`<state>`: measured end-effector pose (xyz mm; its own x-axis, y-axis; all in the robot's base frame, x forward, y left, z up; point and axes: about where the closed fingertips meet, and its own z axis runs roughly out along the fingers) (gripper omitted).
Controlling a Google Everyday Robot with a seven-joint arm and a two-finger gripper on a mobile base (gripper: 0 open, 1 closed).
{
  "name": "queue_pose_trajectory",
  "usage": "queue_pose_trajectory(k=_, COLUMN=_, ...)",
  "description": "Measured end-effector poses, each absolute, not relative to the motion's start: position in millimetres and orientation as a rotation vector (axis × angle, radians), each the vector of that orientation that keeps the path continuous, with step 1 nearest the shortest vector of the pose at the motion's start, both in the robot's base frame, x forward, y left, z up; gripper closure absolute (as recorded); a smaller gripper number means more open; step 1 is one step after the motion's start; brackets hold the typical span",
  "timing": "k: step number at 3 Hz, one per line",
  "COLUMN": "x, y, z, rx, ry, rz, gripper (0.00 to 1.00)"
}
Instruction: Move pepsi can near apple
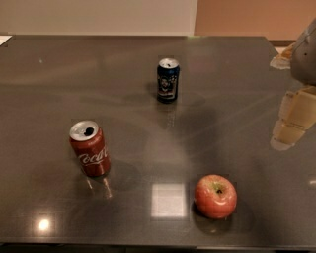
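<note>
The pepsi can (168, 80) stands upright on the dark table (49, 89), in the far middle. The apple (215, 195) sits near the front edge, to the right of the middle, stem dimple up. The can and the apple are well apart, the apple nearer to the camera and a little to the right. My gripper (292, 121) hangs at the right edge of the view, above the table, to the right of both and touching neither. It holds nothing that I can see.
A red Coca-Cola can (89, 148) stands upright at the left front, opened. The table's far edge meets a pale wall (98, 15). The table's right corner (270, 42) lies just behind the arm.
</note>
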<state>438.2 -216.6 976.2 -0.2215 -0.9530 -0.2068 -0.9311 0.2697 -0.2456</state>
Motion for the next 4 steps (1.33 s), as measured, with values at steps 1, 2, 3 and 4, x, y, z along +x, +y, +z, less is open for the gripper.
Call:
queue_pose_trajectory(k=1, x=438.4, y=-216.5, z=976.6, rx=-1.724, ry=2.231, rz=-0.099, gripper=0.00)
queue_pose_trajectory(k=2, x=453.1, y=-210.7, z=974.3, rx=-1.721, ry=2.204, rz=-0.072, gripper=0.00)
queue_pose_trajectory(k=3, x=474.2, y=-195.4, z=967.6, rx=-1.711, ry=2.167, rz=-0.010, gripper=0.00)
queue_pose_trajectory(k=4, x=498.2, y=-176.8, z=960.2, rx=-1.697, ry=2.138, rz=0.050, gripper=0.00)
